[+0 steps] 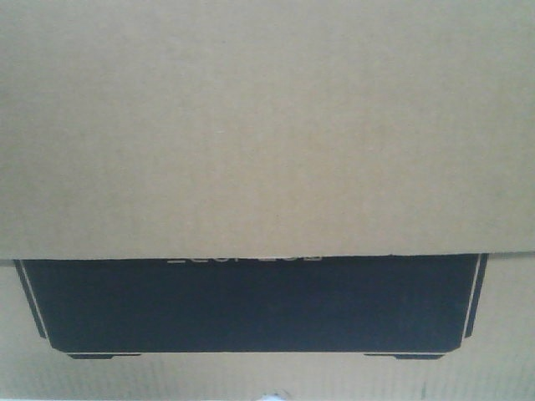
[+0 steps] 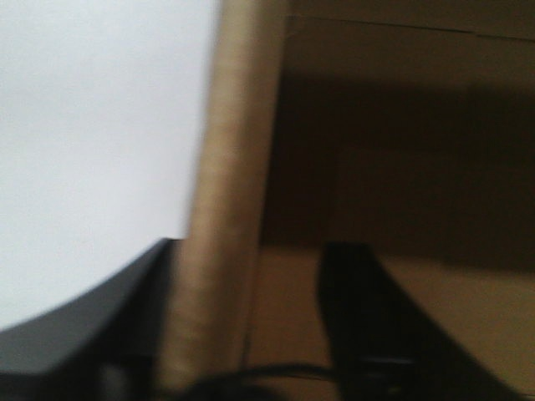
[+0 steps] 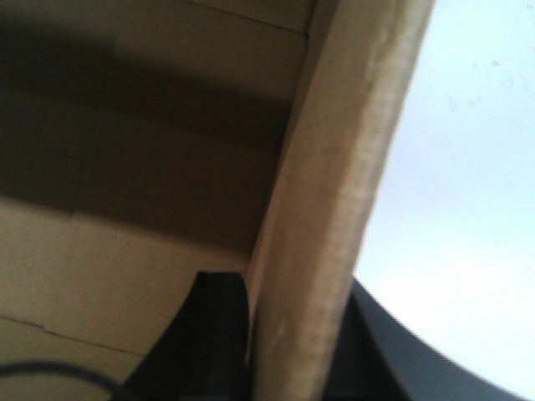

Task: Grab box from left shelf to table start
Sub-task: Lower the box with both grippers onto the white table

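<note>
A brown cardboard box fills the whole front view, very close to the camera. A black panel with cut-off white lettering shows below its upper flap. In the left wrist view the box's side wall stands between the black fingers of my left gripper, one finger outside and one inside the box. In the right wrist view the opposite wall is pinched by my right gripper, with the inner finger against the wall. Both views are blurred.
A bright white surface lies outside the box in the left wrist view and in the right wrist view. The box's brown inside is in shadow. The shelf and table are hidden from every view.
</note>
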`<state>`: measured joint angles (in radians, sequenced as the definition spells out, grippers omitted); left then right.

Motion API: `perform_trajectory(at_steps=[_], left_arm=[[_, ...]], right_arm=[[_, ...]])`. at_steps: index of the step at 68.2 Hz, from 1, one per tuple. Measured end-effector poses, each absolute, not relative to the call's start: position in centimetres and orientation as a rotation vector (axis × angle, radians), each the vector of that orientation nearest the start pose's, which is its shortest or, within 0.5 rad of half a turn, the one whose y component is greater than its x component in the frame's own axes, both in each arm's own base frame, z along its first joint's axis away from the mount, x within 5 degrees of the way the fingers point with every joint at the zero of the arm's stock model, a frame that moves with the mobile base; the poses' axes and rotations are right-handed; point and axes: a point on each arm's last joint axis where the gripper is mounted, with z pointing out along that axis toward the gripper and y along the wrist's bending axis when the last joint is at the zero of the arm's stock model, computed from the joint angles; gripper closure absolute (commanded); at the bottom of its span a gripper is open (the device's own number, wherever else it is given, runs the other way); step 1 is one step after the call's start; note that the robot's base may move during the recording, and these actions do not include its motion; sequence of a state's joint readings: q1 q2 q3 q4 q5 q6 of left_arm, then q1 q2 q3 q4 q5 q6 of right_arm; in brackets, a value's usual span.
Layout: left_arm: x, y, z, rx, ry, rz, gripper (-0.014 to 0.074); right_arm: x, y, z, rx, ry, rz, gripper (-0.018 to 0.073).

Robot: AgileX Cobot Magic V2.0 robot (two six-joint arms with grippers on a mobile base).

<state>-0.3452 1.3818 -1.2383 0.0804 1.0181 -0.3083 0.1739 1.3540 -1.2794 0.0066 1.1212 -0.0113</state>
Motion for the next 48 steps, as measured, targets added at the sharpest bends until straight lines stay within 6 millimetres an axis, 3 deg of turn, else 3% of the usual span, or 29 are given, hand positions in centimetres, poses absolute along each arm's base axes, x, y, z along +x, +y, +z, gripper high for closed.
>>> perform_trajectory(at_steps=[7, 32, 48], left_arm=[[26.5, -9.4, 33.5, 0.083, 2.648, -0.170, 0.0114], [26.4, -9.9, 34.3, 0.073, 2.632, -0.240, 0.0114], [25.2, -9.5, 37.9, 0.076, 2.528, -0.269, 0.0119]], right_arm=[[26.5, 4.9, 35.2, -0.246, 2.655, 0.087, -0.0087], [26.1, 5.1, 35.9, -0.250, 2.626, 0.103, -0.0072], [24.0, 4.6, 40.3, -0.245, 2.474, 0.101, -0.0029]])
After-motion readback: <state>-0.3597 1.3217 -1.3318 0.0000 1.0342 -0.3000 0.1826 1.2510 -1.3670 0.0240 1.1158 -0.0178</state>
